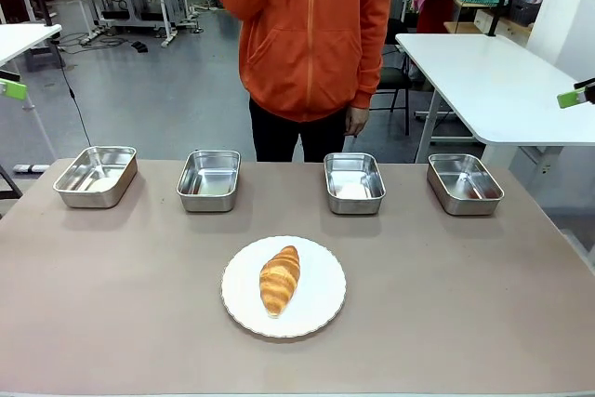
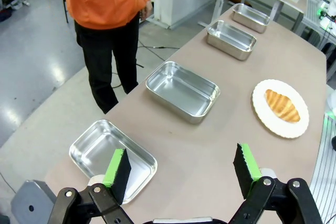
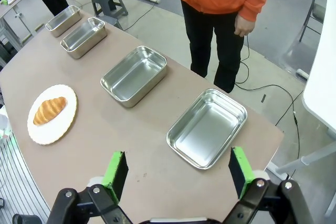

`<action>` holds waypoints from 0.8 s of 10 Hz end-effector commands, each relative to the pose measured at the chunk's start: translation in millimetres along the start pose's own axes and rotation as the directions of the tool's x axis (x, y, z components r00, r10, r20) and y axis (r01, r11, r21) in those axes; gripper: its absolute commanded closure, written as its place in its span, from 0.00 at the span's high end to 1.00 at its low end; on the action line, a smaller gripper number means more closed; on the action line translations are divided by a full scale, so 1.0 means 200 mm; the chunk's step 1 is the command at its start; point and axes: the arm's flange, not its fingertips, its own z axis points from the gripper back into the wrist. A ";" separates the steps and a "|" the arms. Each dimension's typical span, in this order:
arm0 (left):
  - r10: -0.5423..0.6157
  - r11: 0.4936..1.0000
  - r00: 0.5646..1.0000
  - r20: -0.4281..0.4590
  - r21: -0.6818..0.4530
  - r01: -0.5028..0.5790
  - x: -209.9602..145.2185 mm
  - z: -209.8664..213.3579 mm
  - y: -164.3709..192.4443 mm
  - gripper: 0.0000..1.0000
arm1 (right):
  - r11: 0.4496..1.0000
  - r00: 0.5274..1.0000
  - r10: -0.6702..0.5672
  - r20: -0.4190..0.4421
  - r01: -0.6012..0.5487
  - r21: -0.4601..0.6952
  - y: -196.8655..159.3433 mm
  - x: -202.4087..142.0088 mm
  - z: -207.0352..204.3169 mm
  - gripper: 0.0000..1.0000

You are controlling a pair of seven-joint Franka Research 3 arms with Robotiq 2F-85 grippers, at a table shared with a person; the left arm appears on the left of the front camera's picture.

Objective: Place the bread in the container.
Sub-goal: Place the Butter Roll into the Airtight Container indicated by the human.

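Bread [image 1: 280, 279] on white plate [image 1: 321, 302], lower ctr of frame. Four trays [image 1: 207, 200] in a row behind it, bare table [image 1: 465, 304] betw. Person (orange top) [image 1: 311, 25] top ctr. Left gripper [image 2: 181, 153] and right gripper [image 3: 177, 153] both spread wide.

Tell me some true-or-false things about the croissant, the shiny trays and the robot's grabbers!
1. The croissant lies on the white plate. True.
2. The steel trays are all empty. True.
3. There are five steel trays. False: there are four, in a row beyond the plate.
4. The left gripper holds the croissant. False: it is open and holds nothing.
5. The person wears a blue top. False: the top is orange.
6. The right gripper is open. True.
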 end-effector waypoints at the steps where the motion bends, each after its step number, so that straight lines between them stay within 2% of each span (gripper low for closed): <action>1: -0.017 1.000 1.000 0.008 -0.003 0.017 0.01 0.00 -0.01 1.00 | 1.000 0.999 0.022 0.033 -0.022 0.008 -0.01 0.00 -0.01 1.00; 8: -0.017 1.000 1.000 0.008 -0.003 0.017 0.01 0.00 -0.01 1.00 | 1.000 0.999 0.022 0.033 -0.022 0.008 -0.01 0.00 -0.01 1.00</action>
